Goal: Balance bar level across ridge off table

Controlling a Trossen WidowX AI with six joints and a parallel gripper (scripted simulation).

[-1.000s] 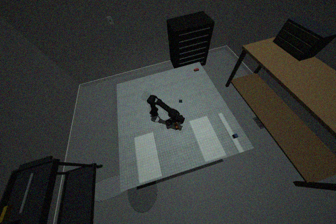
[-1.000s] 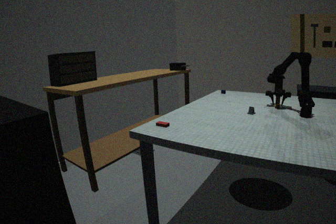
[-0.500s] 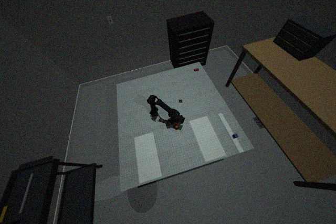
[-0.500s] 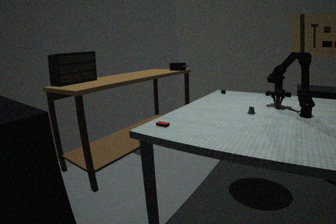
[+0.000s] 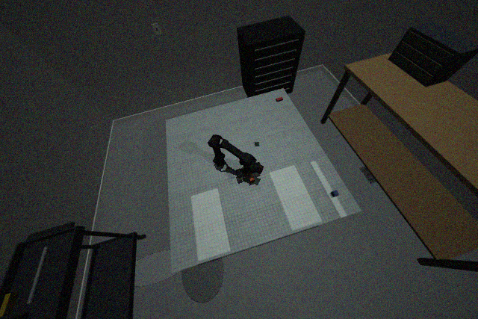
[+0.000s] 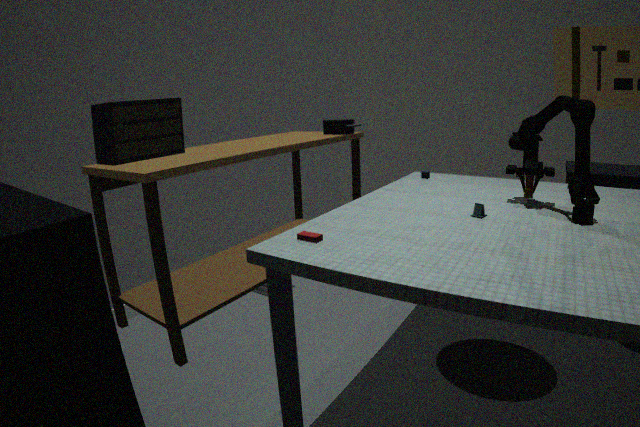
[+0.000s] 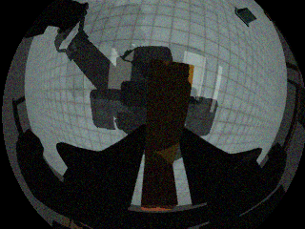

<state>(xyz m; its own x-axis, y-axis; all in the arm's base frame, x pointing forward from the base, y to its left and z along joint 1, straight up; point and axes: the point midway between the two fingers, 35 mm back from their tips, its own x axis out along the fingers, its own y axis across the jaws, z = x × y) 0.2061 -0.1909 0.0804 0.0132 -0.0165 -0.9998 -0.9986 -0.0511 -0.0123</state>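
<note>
The orange-brown bar [image 5: 252,179] [image 7: 167,100] is between the fingers of my gripper [image 6: 528,196] [image 7: 163,130], which is shut on it. In the wrist view the bar runs lengthwise down the middle, dark with shadow, with a bright orange side edge. The gripper points down, low over the table; whether the bar touches the table is too dark to tell. The ridge, a small grey-green wedge [image 5: 256,143] [image 6: 479,209] [image 7: 246,15], stands on the table apart from the bar, at the top right in the wrist view.
A red block [image 5: 278,98] [image 6: 309,236] lies near a corner of the white gridded table [image 5: 200,130] [image 6: 413,257]. A small dark blue block [image 5: 334,193] [image 6: 425,174] is near another edge. A wooden workbench [image 5: 420,107] [image 6: 232,151] and a dark drawer cabinet [image 5: 269,57] stand beyond the table.
</note>
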